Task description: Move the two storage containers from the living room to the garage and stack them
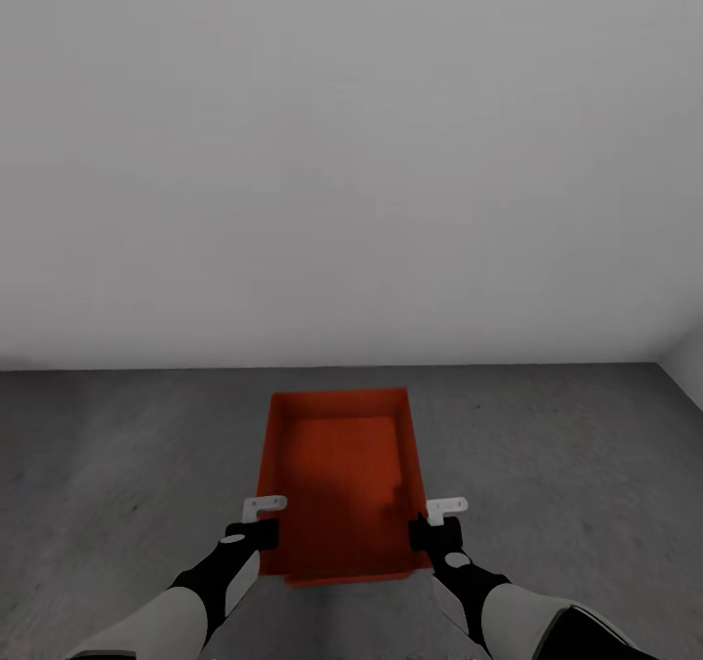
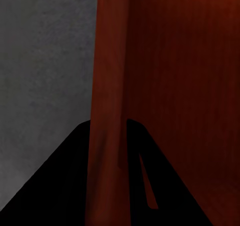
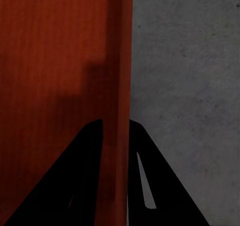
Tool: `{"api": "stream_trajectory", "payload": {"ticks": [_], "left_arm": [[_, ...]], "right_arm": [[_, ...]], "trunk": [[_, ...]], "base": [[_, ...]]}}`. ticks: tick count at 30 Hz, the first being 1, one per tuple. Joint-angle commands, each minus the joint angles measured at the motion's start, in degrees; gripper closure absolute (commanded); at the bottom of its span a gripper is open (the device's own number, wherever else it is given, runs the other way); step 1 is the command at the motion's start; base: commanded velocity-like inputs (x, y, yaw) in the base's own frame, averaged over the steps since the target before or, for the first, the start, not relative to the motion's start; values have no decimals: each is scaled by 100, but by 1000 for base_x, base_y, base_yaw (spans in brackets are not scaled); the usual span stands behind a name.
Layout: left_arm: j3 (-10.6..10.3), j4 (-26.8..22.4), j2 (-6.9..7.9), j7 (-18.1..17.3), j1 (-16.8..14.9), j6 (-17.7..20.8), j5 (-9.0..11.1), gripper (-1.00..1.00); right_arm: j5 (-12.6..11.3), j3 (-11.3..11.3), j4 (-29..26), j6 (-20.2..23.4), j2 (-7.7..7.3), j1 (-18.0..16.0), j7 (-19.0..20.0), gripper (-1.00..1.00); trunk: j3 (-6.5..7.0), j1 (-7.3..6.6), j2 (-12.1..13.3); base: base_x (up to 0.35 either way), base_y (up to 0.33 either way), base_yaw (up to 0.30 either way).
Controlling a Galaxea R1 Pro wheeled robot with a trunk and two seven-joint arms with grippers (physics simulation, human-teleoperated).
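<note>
One orange-red open-top storage container lies lengthwise in front of me over the dark grey concrete floor of the garage. My left gripper is shut on its left side wall near the near end, and my right gripper is shut on the right side wall opposite. In the left wrist view the black fingers straddle the container's wall. The right wrist view shows its fingers clamping the other wall. I cannot tell whether the container touches the floor. It is empty inside.
A plain white wall rises a short way beyond the container's far end. A second wall meets it at the right corner. Bare concrete stretches to both sides of the container.
</note>
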Motion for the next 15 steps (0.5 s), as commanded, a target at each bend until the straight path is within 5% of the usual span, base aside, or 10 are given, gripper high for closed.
{"api": "stream_trajectory", "payload": {"ticks": [1,15], "left_arm": [[157,-36,221,41,-4,-67,-24,100],[157,-36,222,41,-4,-67,-24,100]], "right_arm": [[12,-225,10,5,1,0,-13,100],[12,-224,8,0,-4,0,-13,100]], "trunk": [[-14,0,-4],[-74,0,-4]], "base": [[0,0,0],[0,0,0]]}}
